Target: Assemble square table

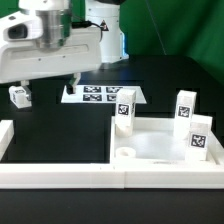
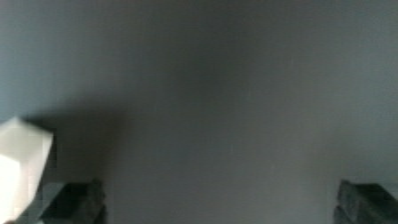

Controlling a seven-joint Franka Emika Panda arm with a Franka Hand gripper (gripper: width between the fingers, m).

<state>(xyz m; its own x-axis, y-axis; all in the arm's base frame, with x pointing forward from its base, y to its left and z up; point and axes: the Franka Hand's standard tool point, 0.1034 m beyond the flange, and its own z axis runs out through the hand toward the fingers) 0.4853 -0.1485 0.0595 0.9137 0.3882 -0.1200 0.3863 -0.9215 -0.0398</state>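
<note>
backdrop: green curtain (image 1: 175, 35) | surface: black table (image 1: 60, 125) | light: even, soft

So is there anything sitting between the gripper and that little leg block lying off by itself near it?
Nothing visible stands between them. The gripper hangs above bare table, and the lone leg block lies apart toward the exterior view's left. The marker board sits on the gripper's other side, out of that path.

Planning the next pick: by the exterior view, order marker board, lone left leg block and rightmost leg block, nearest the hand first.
1. marker board, beside the hand.
2. left leg block, exterior view's left.
3. rightmost leg block, exterior view's far right.
</note>
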